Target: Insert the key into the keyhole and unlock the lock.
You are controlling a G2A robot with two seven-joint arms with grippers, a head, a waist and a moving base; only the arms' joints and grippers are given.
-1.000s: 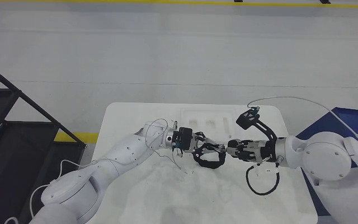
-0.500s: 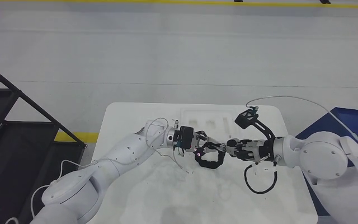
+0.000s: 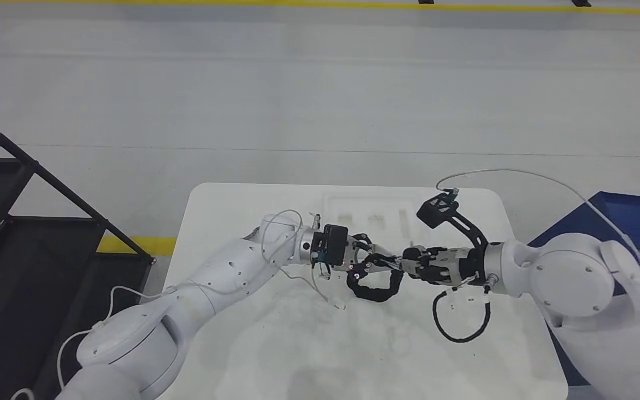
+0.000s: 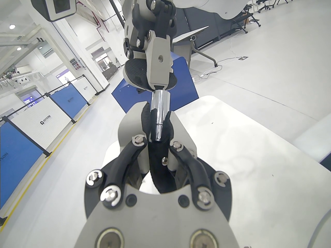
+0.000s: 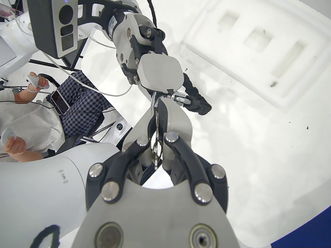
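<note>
Two grippers meet tip to tip above the white table. Your left gripper is clamped tight on the lock, whose black loop hangs below the fingers, while the chrome cylinder pokes out past the fingertips. Your right gripper is pinched closed on the key, with the key ring trailing back toward the wrist. The key's tip sits right at the cylinder's end, straight ahead of the right fingertips. Whether it has entered the keyhole, you cannot tell. A white foam tray lies on the table just beyond the meeting fingertips.
</note>
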